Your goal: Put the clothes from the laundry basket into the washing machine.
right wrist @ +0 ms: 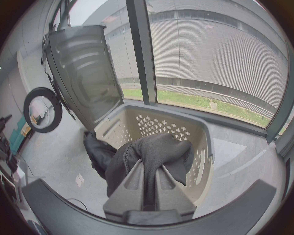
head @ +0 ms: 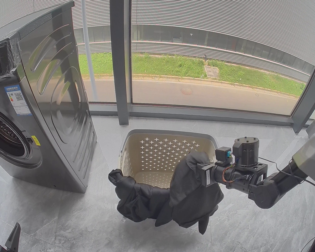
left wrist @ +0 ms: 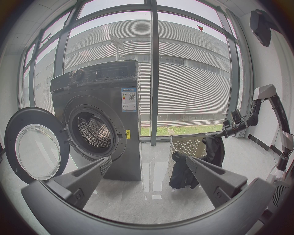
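A tall window (head: 214, 64) fills the far side of the scene, and a pale marbled floor (head: 82, 231) lies below it. The grey washing machine (head: 50, 97) stands at the left, with its side panel turned toward the basket. In the left wrist view its round door (left wrist: 33, 153) is swung fully open and the metal drum (left wrist: 93, 131) can be seen inside.

The cream laundry basket (head: 167, 133) sits on the floor just beside the machine and near the window. Its walls are pierced with star-shaped holes.

A black garment (head: 180, 203) is draped over the basket's near rim. One bunched end hangs outside the rim at the corner nearest the machine, and the rest hangs down the basket's front. Whether it touches the floor cannot be told.

The right gripper (right wrist: 150, 165) is over the basket's near right part. Its two fingers are pressed narrowly together on a raised fold of the garment, which bulges above the fingertips.

The left gripper (left wrist: 147, 159) is low at the left, well apart from the basket. Its fingers are spread wide with nothing between them, and it faces the machine's open front.
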Available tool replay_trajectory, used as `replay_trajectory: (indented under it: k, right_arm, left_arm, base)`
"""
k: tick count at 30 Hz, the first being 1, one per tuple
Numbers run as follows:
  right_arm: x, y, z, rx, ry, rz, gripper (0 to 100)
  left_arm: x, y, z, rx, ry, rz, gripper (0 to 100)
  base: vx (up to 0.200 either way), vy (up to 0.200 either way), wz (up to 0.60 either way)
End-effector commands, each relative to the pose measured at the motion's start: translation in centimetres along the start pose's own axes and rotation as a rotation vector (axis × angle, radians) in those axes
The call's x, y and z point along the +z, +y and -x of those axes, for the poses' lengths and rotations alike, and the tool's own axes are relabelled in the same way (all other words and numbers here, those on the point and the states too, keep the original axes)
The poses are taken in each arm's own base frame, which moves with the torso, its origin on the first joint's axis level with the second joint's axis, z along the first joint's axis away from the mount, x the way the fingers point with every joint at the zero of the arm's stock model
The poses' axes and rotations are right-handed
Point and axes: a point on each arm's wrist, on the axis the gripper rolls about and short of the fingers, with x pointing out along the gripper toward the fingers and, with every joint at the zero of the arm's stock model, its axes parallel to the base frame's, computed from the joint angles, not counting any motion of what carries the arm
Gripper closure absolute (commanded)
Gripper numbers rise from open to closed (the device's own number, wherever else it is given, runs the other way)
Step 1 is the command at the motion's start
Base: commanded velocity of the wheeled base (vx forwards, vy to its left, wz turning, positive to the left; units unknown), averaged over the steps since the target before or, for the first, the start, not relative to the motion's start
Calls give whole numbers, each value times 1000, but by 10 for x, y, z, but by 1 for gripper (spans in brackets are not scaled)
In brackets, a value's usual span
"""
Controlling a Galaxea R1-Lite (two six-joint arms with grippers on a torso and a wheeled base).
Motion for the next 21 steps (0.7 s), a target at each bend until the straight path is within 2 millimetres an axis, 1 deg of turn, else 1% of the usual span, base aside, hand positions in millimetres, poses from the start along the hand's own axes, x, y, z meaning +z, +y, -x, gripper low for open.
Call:
replay_trajectory:
  k: [1,2,3,4,11,14,15,20,21]
  right_arm:
    - [38,8,38,19,-156,-31,100]
    - [38,8,38,19,-156,-31,100]
    - [44,11,49,19,-199,-46,100]
    - [46,11,53,12,-219,-54,100]
    - [52,14,70,13,-337,-86,100]
    - [53,14,75,6,-354,-91,100]
    - [54,16,81,10,-366,-95,100]
    - [57,18,97,20,-390,-104,100]
    - [57,18,98,20,-390,-104,100]
  left_arm:
    - [-5,0,0,1,1,0,0]
    - [-5,0,0,1,1,0,0]
    - [-5,0,0,1,1,0,0]
    - [-5,0,0,0,1,0,0]
    - [-5,0,0,1,1,0,0]
    - [-5,0,0,0,1,0,0]
    - [-5,0,0,0,2,0,0]
    - [-5,0,0,0,1,0,0]
    - [-5,0,0,0,1,0,0]
  base:
    - [0,0,0]
    - [0,0,0]
    - [0,0,0]
    - [0,0,0]
    - [0,0,0]
    - [0,0,0]
    - [0,0,0]
    - [0,0,0]
    - [0,0,0]
